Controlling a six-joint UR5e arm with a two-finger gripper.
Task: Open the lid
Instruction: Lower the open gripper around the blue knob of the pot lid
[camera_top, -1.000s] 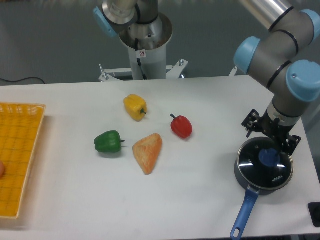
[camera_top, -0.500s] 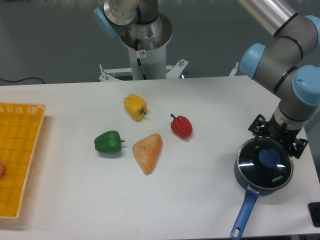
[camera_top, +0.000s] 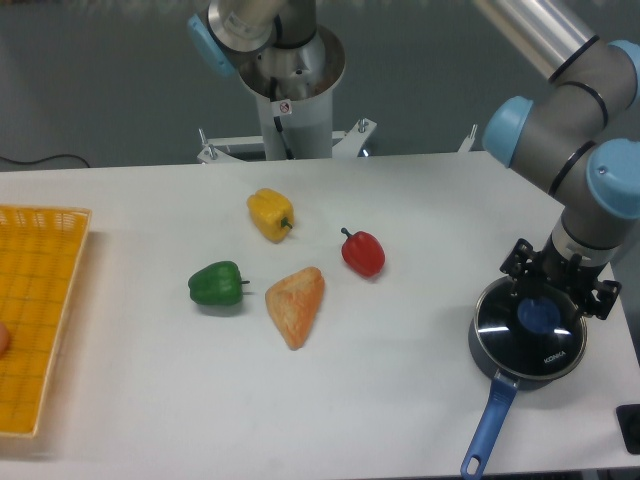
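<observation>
The lid (camera_top: 528, 327) sits on the saucepan (camera_top: 505, 372) at the table's (camera_top: 400, 400) right edge, the hand (camera_top: 556, 290) low over its blue knob (camera_top: 541, 316), its fingers spread either side, gripping nothing

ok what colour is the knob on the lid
Blue, at the centre of the dark glass lid; the knob shows in the fixed camera view.

Silver-grey tube arm (camera_top: 560, 75), light-blue joint caps, black hand (camera_top: 556, 281).
</observation>
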